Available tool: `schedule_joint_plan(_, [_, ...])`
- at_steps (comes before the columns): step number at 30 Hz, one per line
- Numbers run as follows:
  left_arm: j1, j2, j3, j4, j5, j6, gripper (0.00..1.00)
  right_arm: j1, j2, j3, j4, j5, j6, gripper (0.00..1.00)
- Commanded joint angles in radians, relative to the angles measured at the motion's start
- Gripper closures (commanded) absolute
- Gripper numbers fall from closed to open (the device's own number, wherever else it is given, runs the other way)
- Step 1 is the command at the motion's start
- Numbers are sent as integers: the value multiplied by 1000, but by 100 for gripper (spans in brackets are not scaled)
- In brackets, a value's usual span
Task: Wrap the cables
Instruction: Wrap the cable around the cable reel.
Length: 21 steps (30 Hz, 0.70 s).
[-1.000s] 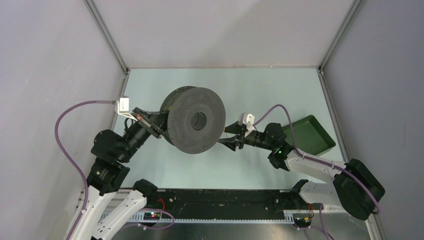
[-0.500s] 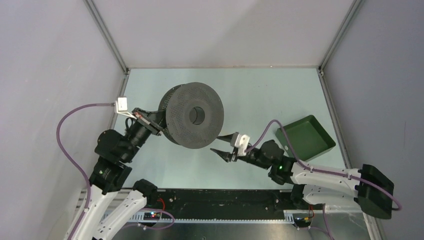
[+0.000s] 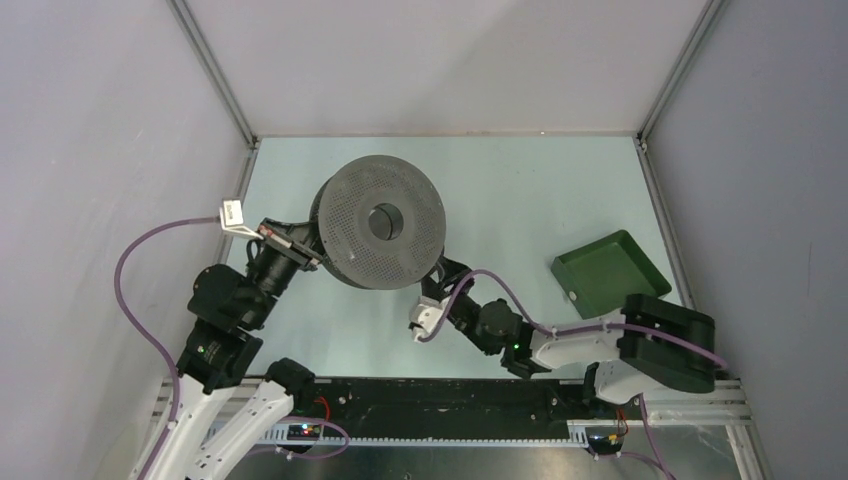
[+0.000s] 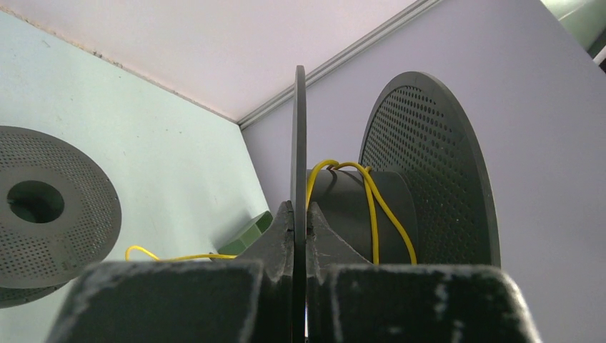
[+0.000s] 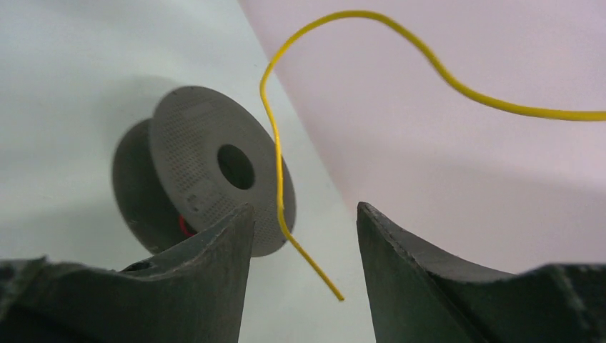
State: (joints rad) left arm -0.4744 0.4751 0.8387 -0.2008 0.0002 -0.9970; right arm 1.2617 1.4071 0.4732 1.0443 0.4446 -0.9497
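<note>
At the far left of the top view, the left arm reaches up and inward, and the left gripper (image 3: 306,243) is clamped tight on the thin edge of one flange of the dark grey spool (image 3: 376,222), holding it clear of the pale green table (image 3: 520,190) with its perforated face turned up toward the camera. The left wrist view shows that grip close up: the left gripper (image 4: 299,223) has both fingers pressed flat against either side of the flange, and behind it the yellow cable (image 4: 372,207) is looped a few turns around the spool's hub (image 4: 343,214), between the two flanges. A loose stretch of the same yellow cord hangs in the air to the left, clear of the table, near a second spool (image 4: 50,207) that sits apart from the held one; from above, this second spool seems to be hidden under the raised one, though that is hard to confirm. Further right, just below the held spool, the right gripper (image 3: 443,278) points up toward it with its jaws spread wide. In the right wrist view, the right gripper (image 5: 304,209) grips nothing: the yellow cable (image 5: 277,164) arcs down between the open fingers without touching either, its free end dangling just below the tips. Behind it stands the second spool (image 5: 207,171), with a bit of red cable (image 5: 184,227) showing at its hub. At the right, well apart from both grippers, lies the green tray (image 3: 610,275).
</note>
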Motion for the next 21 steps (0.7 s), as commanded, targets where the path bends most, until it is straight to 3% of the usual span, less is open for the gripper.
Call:
schedule_joint_plan(1, [7, -18, 16, 102, -8, -89, 100, -2, 114, 71, 239, 114, -219, 41])
schedule_joint_plan(6, [6, -32, 24, 100, -14, -92, 100, -27, 194, 123, 282, 129, -232, 45])
schedule_joint_plan(10, [6, -43, 24, 101, -25, -93, 100, -36, 190, 126, 200, 141, -132, 83])
schedule_joint_plan(13, [6, -47, 22, 100, -25, -103, 100, -32, 165, 112, 120, 141, -83, 99])
schedule_joint_plan(21, [7, -48, 20, 98, -35, -86, 100, -37, 3, 29, -62, -24, 59, 100])
